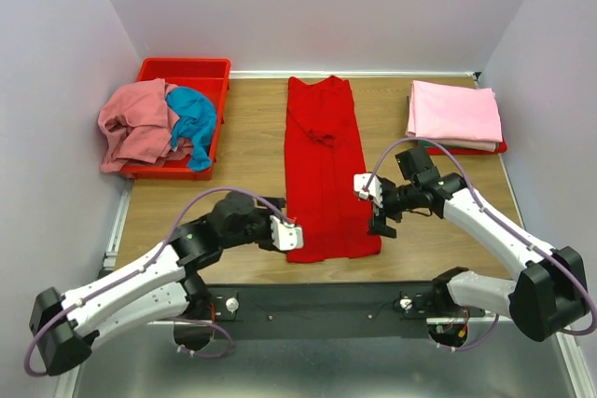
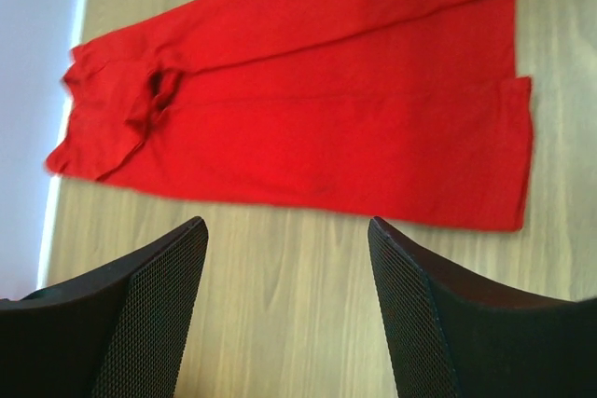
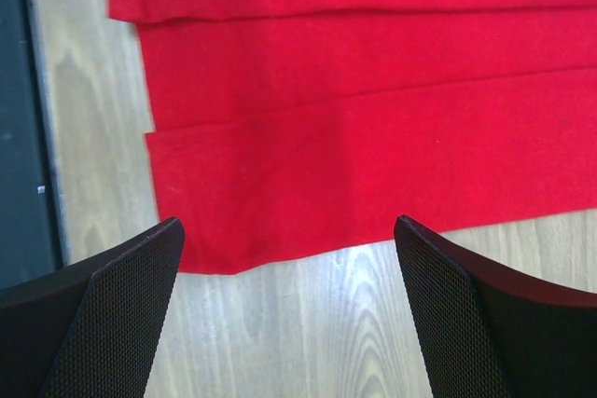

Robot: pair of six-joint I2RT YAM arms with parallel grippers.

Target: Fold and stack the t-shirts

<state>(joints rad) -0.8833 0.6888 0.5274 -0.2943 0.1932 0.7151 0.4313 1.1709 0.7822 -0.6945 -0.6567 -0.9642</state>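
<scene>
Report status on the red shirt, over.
Left hand open, empty, left of red t-shirt. Right hand open, empty, on its right. Shirt flat, folded into long strip. Nothing blocking.

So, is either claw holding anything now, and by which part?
Nothing is held. The left claw and the right claw are both open, one at each long edge of the red t-shirt, gripping no cloth.

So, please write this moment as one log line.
red shirt: folded lengthwise, flat | left gripper: open, empty | right gripper: open, empty
</scene>
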